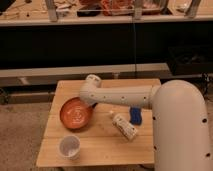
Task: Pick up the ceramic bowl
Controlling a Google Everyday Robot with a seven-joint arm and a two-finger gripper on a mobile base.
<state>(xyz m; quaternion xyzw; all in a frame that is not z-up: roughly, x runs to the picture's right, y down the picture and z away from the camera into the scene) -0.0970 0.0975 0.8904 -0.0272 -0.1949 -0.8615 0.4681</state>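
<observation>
1. where the white arm (120, 95) bends down at its far end, the gripper (94, 103) sits at the right rim of the ceramic bowl (75, 113); whether it is spread or closed i cannot tell, since the arm hides it.
2. the ceramic bowl, glossy orange inside, rests upright on the left half of the wooden table (100, 145).
3. a small white cup (69, 147) stands upright near the table's front edge, just in front of the bowl and apart from it.
4. a white bottle (125, 126) lies on its side to the right of the bowl, with a blue object (135, 115) just behind it.
5. the arm's wide body fills the right side of the view.
</observation>
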